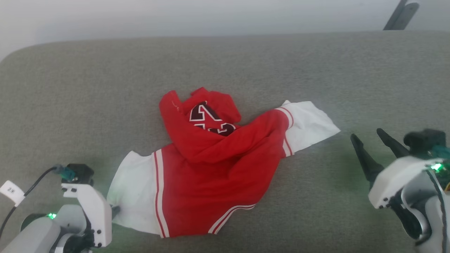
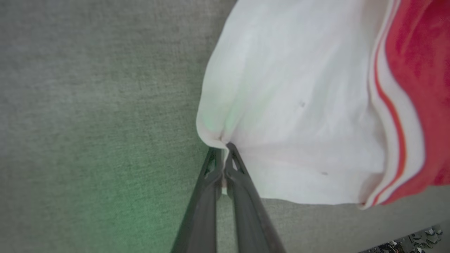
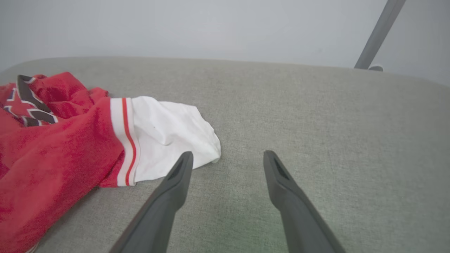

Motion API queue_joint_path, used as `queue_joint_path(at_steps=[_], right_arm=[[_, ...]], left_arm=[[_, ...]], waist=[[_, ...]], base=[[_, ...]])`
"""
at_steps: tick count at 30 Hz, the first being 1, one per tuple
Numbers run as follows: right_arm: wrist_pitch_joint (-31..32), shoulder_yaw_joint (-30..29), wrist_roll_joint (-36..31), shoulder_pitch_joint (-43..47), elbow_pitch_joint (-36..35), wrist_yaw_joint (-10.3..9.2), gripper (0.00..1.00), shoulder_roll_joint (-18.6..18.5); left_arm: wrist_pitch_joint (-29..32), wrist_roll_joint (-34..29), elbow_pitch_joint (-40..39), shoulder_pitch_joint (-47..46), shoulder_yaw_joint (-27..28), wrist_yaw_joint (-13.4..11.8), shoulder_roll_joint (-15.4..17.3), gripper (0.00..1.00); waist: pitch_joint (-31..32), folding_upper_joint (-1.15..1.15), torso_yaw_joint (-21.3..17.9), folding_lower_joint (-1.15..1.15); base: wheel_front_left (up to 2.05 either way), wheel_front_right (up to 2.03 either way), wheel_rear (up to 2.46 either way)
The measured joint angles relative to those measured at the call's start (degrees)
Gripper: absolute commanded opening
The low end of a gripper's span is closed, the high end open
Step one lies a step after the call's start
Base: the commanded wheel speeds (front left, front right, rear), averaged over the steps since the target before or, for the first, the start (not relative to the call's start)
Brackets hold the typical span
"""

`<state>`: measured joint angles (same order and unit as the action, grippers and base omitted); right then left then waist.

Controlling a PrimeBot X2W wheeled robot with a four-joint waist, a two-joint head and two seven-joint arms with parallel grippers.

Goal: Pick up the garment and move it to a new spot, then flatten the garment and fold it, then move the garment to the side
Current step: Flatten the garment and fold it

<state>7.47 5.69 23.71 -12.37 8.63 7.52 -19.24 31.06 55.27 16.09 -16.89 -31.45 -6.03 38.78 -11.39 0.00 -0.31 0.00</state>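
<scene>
Charcoal-fingered, the left pincer [image 2: 225, 147] is pressed together on the outer edge of a white sleeve [image 2: 288, 105] of the garment [image 1: 211, 175]. The cloth puckers into a small fold right at the tips. In the head view this pincer sits near the front left corner of the grey-green padded surface [image 1: 246, 59], its tips mostly hidden behind its pale housing and against the sleeve's hem.

From that sleeve, red-and-white striped trim [image 1: 158, 189] runs across to the red body, which lies crumpled around the middle of the padded surface, somewhat nearer the front edge. The upper part is folded over on itself, so black-and-white outlined lettering [image 1: 207, 119] shows only in part among the folds. A second striped band [image 1: 232, 213] edges the hem on the side nearest the front edge.

The other white sleeve [image 1: 309, 124] stretches toward the right edge. Just beyond it, apart from the cloth, the right pincer [image 1: 366, 135] hovers with its fingers spread wide and holds nothing. In its own wrist view the near finger overlaps the sleeve's corner, though I cannot tell whether it touches.

Past the far right corner, a grey metal pole [image 1: 400, 15] leans against a pale wall [image 1: 175, 14].
</scene>
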Motion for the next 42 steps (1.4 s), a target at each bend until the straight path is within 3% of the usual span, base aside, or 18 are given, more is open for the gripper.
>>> queue_joint_path(at_steps=[14, 22, 24, 33, 42], right_arm=[[20.42, 8.72, 6.39, -15.39, 11.2, -0.01, 1.0, -6.34], [27.35, 14.28, 8.88, -23.34, 19.46, 0.02, 1.0, -7.61], [28.72, 15.82, 9.29, -24.97, 21.21, 0.01, 0.0, -8.09], [31.09, 18.31, 15.32, -28.19, 23.32, 0.03, 0.0, -8.34], [34.3, 15.24, 23.93, -29.95, 19.47, 0.02, 0.0, -9.65]], left_arm=[[-1.94, -2.41, 3.54, -6.57, -2.49, 3.6, -4.8, 0.0], [-2.57, -2.93, 4.65, -9.42, -3.42, 5.09, -6.54, 0.0], [-2.75, -3.02, 4.98, -9.95, -3.6, 5.37, -6.8, 0.0], [-1.58, -3.19, 4.56, -12.65, -3.24, 5.25, -5.83, 0.0], [4.81, -2.1, -4.54, -18.11, 0.82, 2.85, 1.27, 0.0]], waist=[[-4.04, 0.0, 5.78, 0.0], [-6.17, 0.0, 8.51, 0.0], [-6.54, 0.0, 8.9, 0.0], [-4.96, 0.0, 8.66, 0.0], [0.57, 0.0, 6.83, 0.0]], base=[[0.0, 0.0, 0.0], [0.0, 0.0, 0.0], [0.0, 0.0, 0.0], [0.0, 0.0, 0.0], [0.0, 0.0, 0.0]])
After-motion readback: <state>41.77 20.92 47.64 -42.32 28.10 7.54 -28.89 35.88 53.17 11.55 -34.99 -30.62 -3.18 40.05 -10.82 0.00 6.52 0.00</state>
